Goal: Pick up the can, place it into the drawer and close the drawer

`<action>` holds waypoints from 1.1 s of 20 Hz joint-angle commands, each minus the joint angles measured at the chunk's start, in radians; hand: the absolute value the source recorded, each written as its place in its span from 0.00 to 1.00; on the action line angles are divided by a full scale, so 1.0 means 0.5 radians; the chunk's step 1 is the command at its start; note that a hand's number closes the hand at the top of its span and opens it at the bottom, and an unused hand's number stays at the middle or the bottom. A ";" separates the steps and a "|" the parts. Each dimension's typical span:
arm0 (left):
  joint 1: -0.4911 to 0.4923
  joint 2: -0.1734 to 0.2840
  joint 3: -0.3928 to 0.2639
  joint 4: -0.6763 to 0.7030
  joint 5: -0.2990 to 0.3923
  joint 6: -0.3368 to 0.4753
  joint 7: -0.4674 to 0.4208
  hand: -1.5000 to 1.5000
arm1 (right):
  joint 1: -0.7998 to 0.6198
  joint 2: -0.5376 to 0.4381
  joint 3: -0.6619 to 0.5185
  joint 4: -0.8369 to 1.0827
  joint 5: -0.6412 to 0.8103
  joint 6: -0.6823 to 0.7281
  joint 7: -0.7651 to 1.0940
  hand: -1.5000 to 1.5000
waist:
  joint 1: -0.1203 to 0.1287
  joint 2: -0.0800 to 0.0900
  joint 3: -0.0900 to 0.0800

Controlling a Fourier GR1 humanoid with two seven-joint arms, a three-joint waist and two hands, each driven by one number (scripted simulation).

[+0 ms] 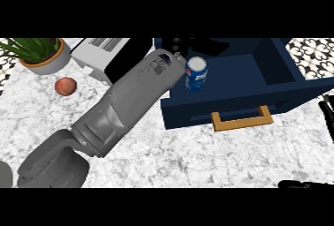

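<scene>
The left hand (177, 46) reaches over the rear of the open drawer (280, 66), mostly hidden beyond its own grey forearm, so whether its dark fingers are curled or straight cannot be told; it looks to sit just beside the can's top, and whether it has hold of it is not visible. Its forearm runs diagonally up from the lower left across the marble counter (195, 154), a line that suits bringing the can over the drawer's near wall.

The drawer, dark blue with a tan handle (241, 119) on its front, stands pulled well out, presumably so the can goes in from above. The white appliance (98, 50) lies behind the forearm, and the potted plant (40, 53) sits at the far left corner.

The can (196, 73), blue with a white label, stands upright inside the drawer near its left wall, so the placing looks about done and closing remains. A reddish fruit (66, 86) lies apart on the counter. The right hand (326, 115) shows only as black fingers at the right edge, resting, apparently straight.
</scene>
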 commanded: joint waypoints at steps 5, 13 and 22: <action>-0.031 0.000 -0.007 0.050 0.097 0.044 -0.031 0.00 | 0.003 -0.044 -0.031 -0.030 0.016 0.008 0.004 0.00 | 0.000 0.001 0.000; 0.023 0.000 0.041 -0.044 0.257 0.085 -0.091 0.00 | -0.056 -0.204 0.084 -0.161 0.486 0.013 -0.174 0.00 | 0.021 -0.002 -0.002; -0.046 0.000 0.040 -0.170 0.389 0.191 -0.143 0.00 | -0.191 -0.314 0.281 -0.126 1.004 -0.056 -0.238 0.00 | 0.092 -0.023 -0.003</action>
